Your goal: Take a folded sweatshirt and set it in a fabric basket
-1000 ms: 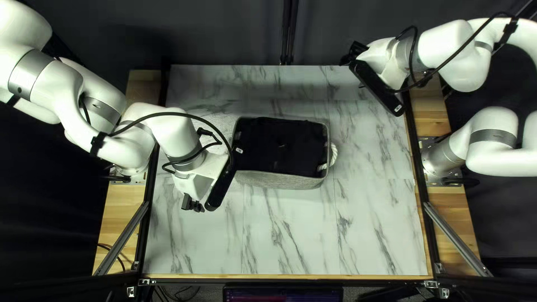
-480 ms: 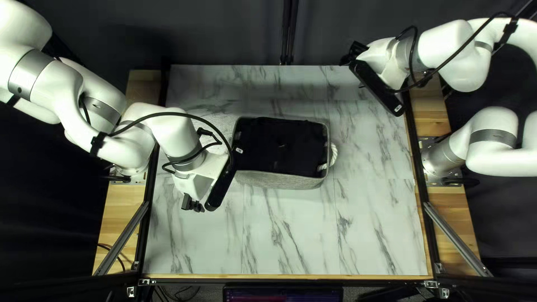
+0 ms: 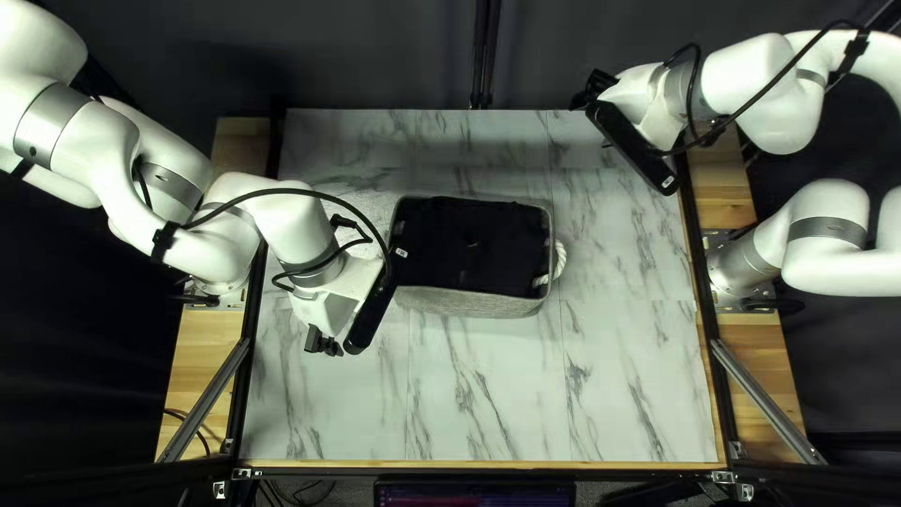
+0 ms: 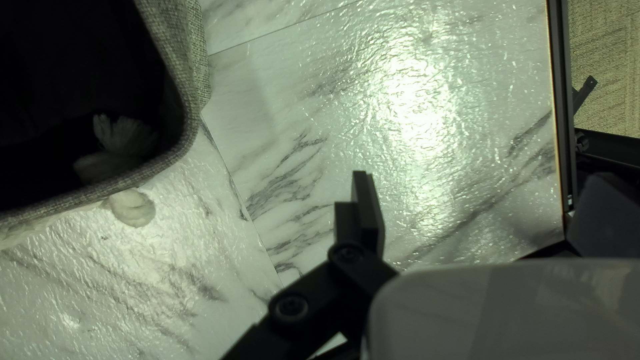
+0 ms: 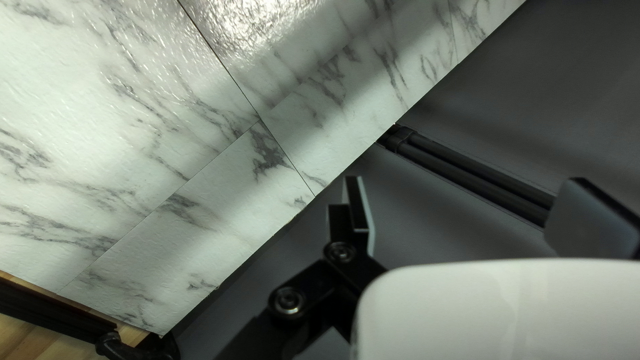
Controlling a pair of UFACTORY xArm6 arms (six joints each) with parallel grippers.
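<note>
Top left view: dark cloth, presumably the sweatshirt, seen inside basket, centre frame. Left gripper, right gripper spread, empty; basket should be skirted on retreat.

Marbled worktop, wood strips along both sides, dark curtain behind, screen at near edge. Left wrist view: bright glare on worktop, textured beige floor past edge.
</note>
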